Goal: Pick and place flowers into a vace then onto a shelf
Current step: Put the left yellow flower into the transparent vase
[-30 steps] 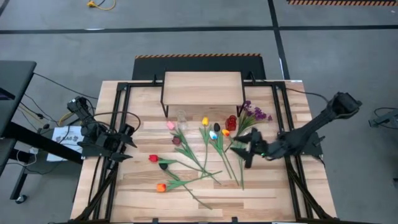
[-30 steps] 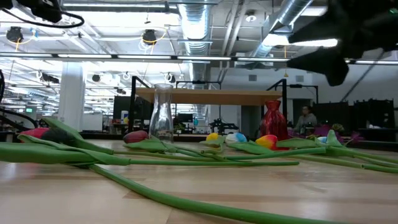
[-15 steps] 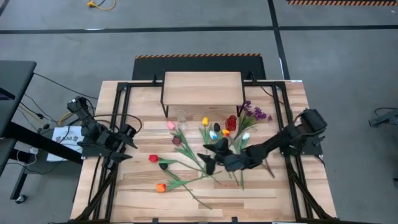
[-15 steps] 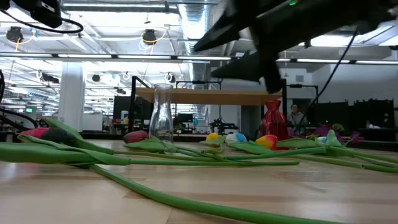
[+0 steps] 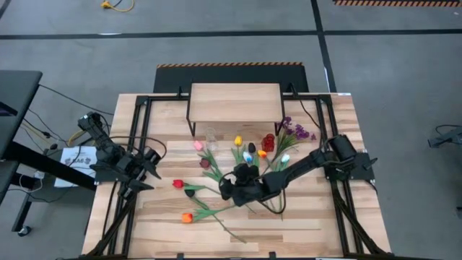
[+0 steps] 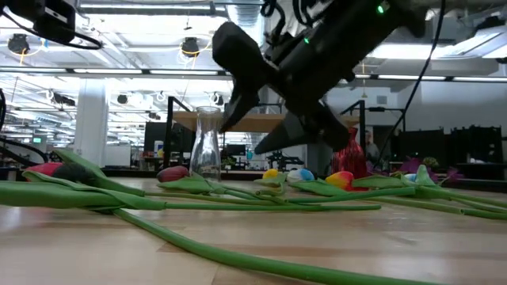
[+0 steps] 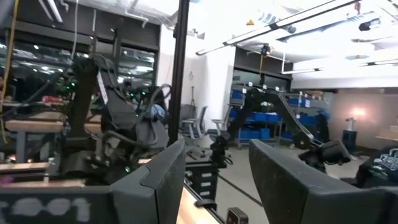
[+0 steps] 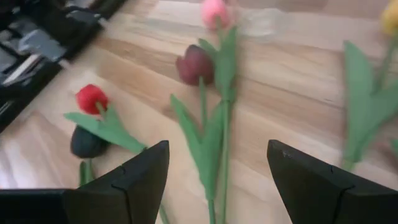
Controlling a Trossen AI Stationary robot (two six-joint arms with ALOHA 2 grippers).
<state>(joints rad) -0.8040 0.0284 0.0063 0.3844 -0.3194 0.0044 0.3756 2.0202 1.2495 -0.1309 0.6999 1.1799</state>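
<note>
No flowers [image 5: 216, 180] placed yet: all lie mid-table, six o'clock of the shelf [image 5: 234, 102]; my right gripper [image 5: 229, 186] hovers over them, fingers apart, empty; left gripper [image 5: 149, 165] waits at nine o'clock, parted

Almost no text, label, brand, number or sign can be read in any of the views. A white sheet [image 5: 74, 157] lying off the left edge of the table [image 5: 173, 224] carries dark print, but it is too small to make out. Pale markings show on a dark shape [image 7: 380, 163] at the edge of the left wrist view, and they cannot be read.
</note>
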